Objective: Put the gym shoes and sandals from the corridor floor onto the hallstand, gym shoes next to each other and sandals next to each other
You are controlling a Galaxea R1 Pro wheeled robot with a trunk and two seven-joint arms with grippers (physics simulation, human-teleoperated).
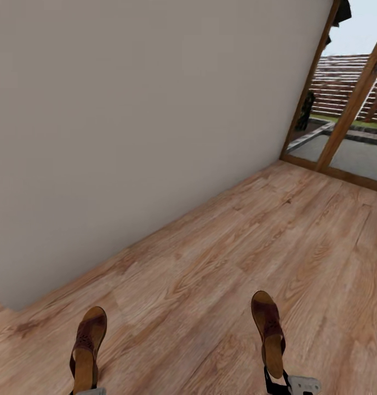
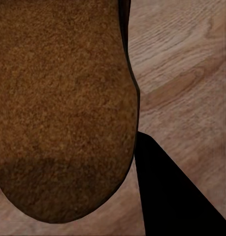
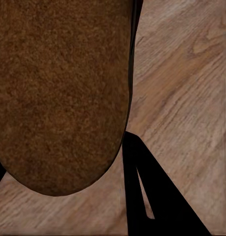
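Two brown sandals hang over the corridor floor, each gripped at its heel end. My left gripper is shut on the left sandal, whose brown sole sits close to the left wrist camera beside a black finger. The right sandal is clamped in my right gripper. In the right wrist view its sole looms large next to a dark finger. The gym shoes and the hallstand are out of view.
A plain beige wall runs along the left and meets the plank floor on a diagonal. At the far right a wood-framed glass door looks out on a paved yard and steps.
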